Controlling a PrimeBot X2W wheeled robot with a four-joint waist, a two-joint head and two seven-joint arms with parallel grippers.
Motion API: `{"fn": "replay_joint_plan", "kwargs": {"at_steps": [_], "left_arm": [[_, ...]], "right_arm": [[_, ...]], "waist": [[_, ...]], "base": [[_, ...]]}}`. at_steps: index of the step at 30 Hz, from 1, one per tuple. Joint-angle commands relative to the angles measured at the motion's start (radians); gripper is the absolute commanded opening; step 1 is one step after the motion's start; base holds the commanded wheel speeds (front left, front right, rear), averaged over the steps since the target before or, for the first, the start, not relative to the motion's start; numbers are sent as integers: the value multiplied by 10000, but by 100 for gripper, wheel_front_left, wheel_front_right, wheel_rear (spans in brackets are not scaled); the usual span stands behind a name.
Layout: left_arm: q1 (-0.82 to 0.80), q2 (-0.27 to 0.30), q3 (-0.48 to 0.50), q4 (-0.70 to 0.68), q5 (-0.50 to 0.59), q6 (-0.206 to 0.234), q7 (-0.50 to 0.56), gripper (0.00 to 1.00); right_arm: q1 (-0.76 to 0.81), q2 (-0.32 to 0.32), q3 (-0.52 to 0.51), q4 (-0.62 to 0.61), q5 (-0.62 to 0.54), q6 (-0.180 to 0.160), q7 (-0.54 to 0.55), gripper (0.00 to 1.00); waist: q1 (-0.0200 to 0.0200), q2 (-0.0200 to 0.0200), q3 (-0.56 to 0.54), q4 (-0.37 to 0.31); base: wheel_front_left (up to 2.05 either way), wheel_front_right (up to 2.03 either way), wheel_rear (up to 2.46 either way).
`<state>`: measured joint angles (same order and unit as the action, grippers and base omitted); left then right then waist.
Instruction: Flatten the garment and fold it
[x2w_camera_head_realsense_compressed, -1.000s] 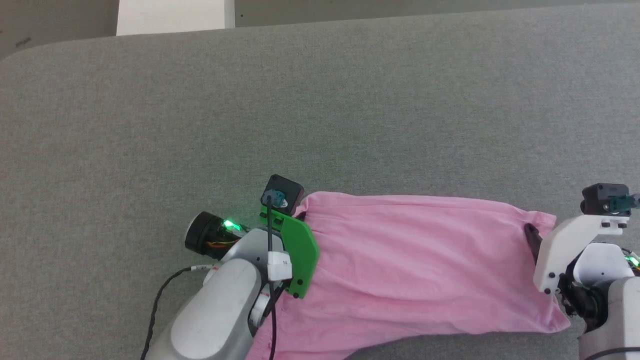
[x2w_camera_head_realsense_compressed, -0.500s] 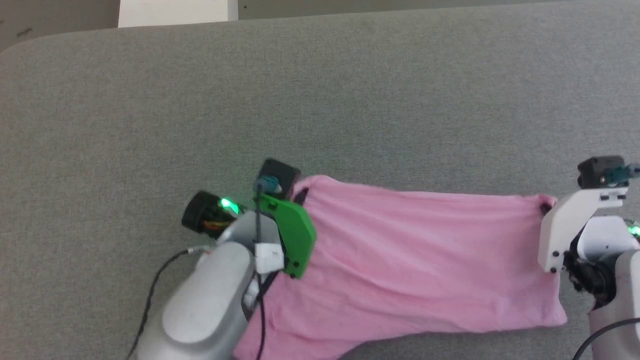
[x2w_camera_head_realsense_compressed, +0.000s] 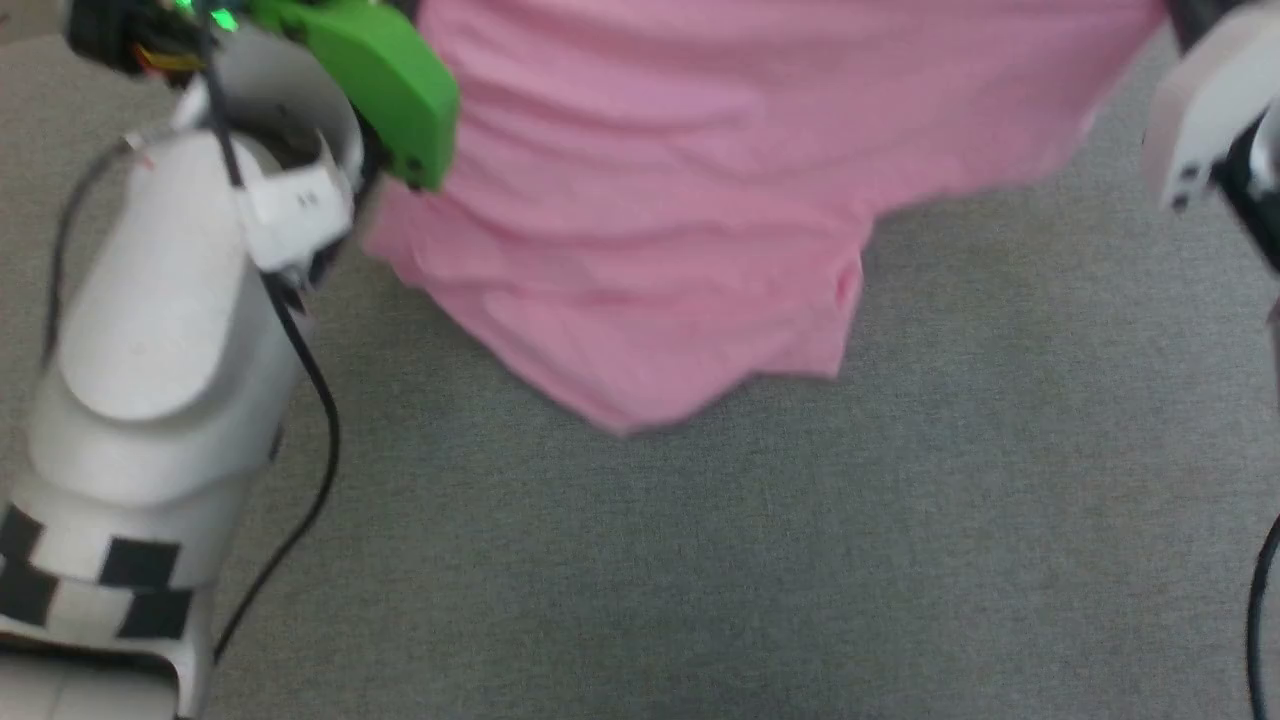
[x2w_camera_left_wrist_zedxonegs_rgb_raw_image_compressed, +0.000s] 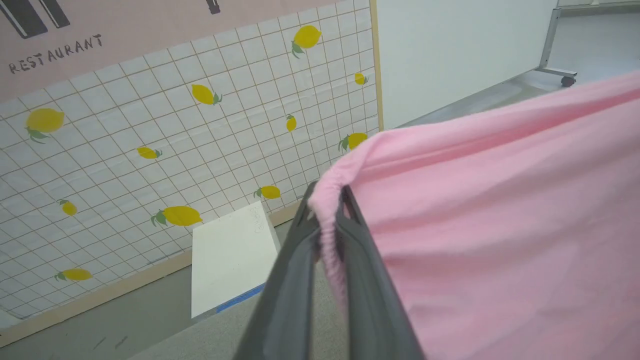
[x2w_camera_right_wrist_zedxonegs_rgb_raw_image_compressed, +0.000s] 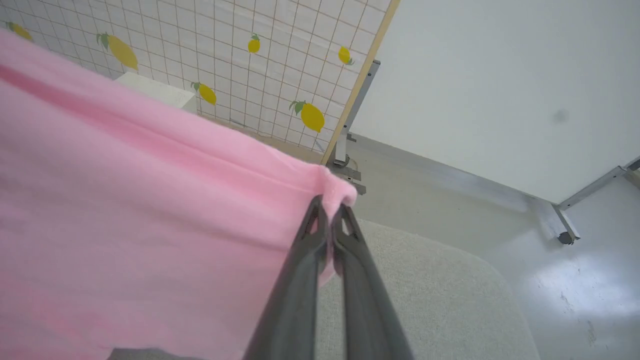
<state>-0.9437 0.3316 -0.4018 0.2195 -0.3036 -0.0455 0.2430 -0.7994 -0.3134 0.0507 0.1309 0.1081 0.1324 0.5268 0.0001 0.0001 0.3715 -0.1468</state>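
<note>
At the left of the head view stands the pale left forearm (x2w_camera_head_realsense_compressed: 170, 300) with its green bracket (x2w_camera_head_realsense_compressed: 390, 80) and a black cable looping down beside it. The left wrist view shows the left pincer (x2w_camera_left_wrist_zedxonegs_rgb_raw_image_compressed: 327, 200) closed tight on a gathered, puckered edge of the pink garment (x2w_camera_head_realsense_compressed: 650, 200), the cloth bunched between the two dark fingers. Behind it are a lemon-patterned tiled wall (x2w_camera_left_wrist_zedxonegs_rgb_raw_image_compressed: 150, 125) and a white box (x2w_camera_left_wrist_zedxonegs_rgb_raw_image_compressed: 230, 255) on the floor. The garment is stretched between the two arms across the top of the head view and hangs in soft horizontal folds, its lowest point drooping left of centre over the grey bench (x2w_camera_head_realsense_compressed: 900, 520); whether it touches the bench cannot be told. At the right, the right pincer (x2w_camera_right_wrist_zedxonegs_rgb_raw_image_compressed: 330, 207) is clamped on the garment's other upper corner, fingers almost together, a small nub of cloth poking past the tips.
</note>
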Motion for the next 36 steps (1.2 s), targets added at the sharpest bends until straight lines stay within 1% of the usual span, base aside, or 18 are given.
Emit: {"fn": "replay_joint_plan", "kwargs": {"at_steps": [1,3,5,7,10,14,17,21,25,27,29,31,33,36], "left_arm": [[-521,164,157,74,76,21,-119,0],[-1251,349,219,252,368,66,-180,0],[-2008,345,463,441,476,273,-416,0],[-2655,317,655,682,602,484,-776,0],[-3516,178,943,1023,687,784,-1519,0],[-4232,95,1106,1401,876,1057,-2505,0],[-4217,-25,1119,1619,779,1052,-2912,0],[-3433,-145,876,1909,531,736,-3052,0],[-1792,-154,442,1946,239,283,-3005,0],[-796,-29,220,1771,203,189,-2963,0],[346,-28,201,1504,-94,211,-2968,0],[1529,19,158,1119,-337,258,-2994,0],[2729,-12,201,699,-735,311,-3009,0],[4443,77,183,62,-1200,366,-2910,0]], "right_arm": [[-703,-144,142,148,67,-17,-191,0],[-1668,-264,403,327,85,-17,-507,0],[-2620,-368,492,550,50,-17,-850,0],[-3465,-324,440,835,-32,-17,-1289,0],[-4555,-284,418,1190,-226,-17,-2030,0],[-5407,-369,422,1392,-593,-17,-2884,0],[-5448,-511,559,1483,-869,-17,-3137,0],[-4576,-681,1140,1470,-608,-17,-3057,0],[-2849,-1042,1720,1239,-109,-17,-3000,0],[-1866,-1137,1922,1030,315,-17,-3008,0],[-755,-1140,2218,713,1399,-17,-2865,0],[302,-1535,2573,264,1931,-17,-2664,0],[1310,-1799,2594,-122,2391,-17,-2562,0],[2684,-2079,2581,-648,2758,-17,-2441,0]], "waist": [[-1,-1,379,-78],[-1,-1,626,-45],[-1,-1,927,-28],[-1,-1,1128,-18],[-1,-1,1350,43],[-1,-1,1432,145],[-1,-1,1386,251],[-1,-1,1281,364],[-1,-1,1011,451],[-1,-1,818,482],[-1,-1,594,521],[-1,-1,374,528],[-1,-1,133,512],[-1,-1,-262,471]], "base": [[0,0,0],[0,0,0],[0,0,0],[0,0,0],[0,0,0],[0,0,0],[0,0,0],[0,0,0],[0,0,0],[0,0,0],[0,0,0],[0,0,0],[0,0,0],[0,0,0]]}}
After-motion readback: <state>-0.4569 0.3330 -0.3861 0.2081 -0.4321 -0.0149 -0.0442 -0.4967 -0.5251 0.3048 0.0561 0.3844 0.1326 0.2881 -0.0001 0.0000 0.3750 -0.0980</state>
